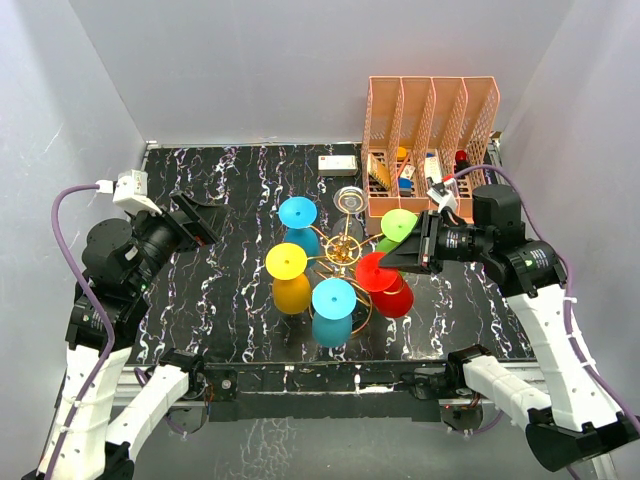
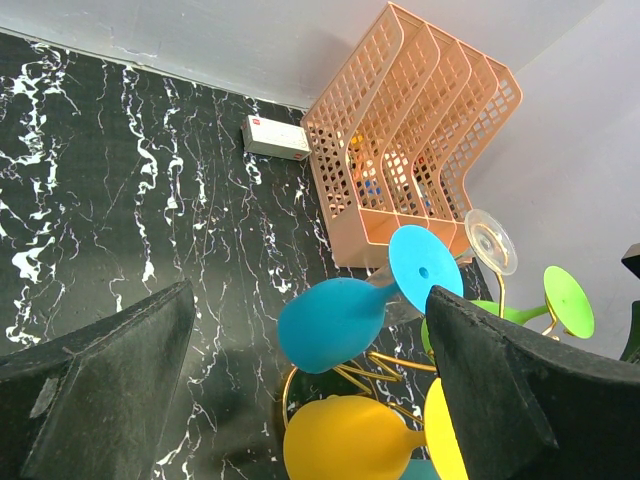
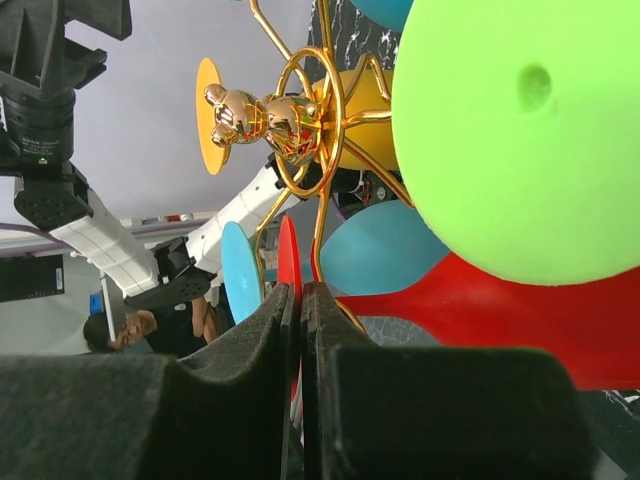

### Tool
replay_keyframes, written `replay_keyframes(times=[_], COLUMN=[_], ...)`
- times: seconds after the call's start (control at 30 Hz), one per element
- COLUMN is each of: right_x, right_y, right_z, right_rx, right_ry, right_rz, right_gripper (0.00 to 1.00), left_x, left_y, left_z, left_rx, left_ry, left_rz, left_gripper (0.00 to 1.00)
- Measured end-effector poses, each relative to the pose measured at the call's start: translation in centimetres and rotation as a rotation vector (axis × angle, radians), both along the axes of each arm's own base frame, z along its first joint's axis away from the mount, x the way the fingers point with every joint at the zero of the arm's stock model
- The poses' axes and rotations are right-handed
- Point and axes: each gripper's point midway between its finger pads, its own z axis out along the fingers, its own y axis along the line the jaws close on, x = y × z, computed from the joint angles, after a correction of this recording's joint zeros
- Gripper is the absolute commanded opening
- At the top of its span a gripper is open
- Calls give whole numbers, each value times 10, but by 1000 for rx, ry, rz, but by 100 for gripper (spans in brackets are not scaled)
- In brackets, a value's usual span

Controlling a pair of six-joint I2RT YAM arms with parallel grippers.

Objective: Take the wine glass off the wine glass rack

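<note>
The left gripper [image 1: 210,224] hovers over the left part of the black, white-veined marble-look tabletop [image 1: 220,300], its fingers spread wide with nothing between them. At the table's centre stands the gold wire wine glass rack [image 1: 343,252]. Plastic glasses hang upside down from its looped arms: a sky-blue one [image 1: 297,213] and a yellow one [image 1: 287,262] on its left, and a turquoise one [image 1: 333,297] at the front. The red plastic wine glass [image 1: 393,298] hangs at the front right, not yet lifted off, with a lime-green one [image 1: 399,226] behind it. The right gripper [image 3: 298,295] is pinched tight on the thin edge of the red glass's foot. Behind it stands a peach slotted plastic file organizer [image 1: 430,115].
</note>
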Motion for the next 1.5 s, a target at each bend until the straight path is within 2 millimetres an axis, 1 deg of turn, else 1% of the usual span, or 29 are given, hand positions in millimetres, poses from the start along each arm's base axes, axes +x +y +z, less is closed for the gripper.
replay_keyframes(times=[0.33, 0.77, 1.23, 1.5], right_x=[-5, 1, -4, 4], right_y=[5, 9, 13, 13], right_z=[3, 3, 2, -4], right_rx=[17, 27, 33, 6], right_ry=[-4, 16, -40, -41], right_rz=[35, 45, 133, 121], right_gripper=[8, 8, 8, 8], left_x=[0, -2, -3, -5], left_y=[0, 2, 6, 7], left_z=[0, 1, 0, 1], left_rx=[0, 11, 31, 31], left_ry=[0, -7, -6, -12], left_rz=[0, 6, 20, 22], left_gripper=[97, 97, 97, 97])
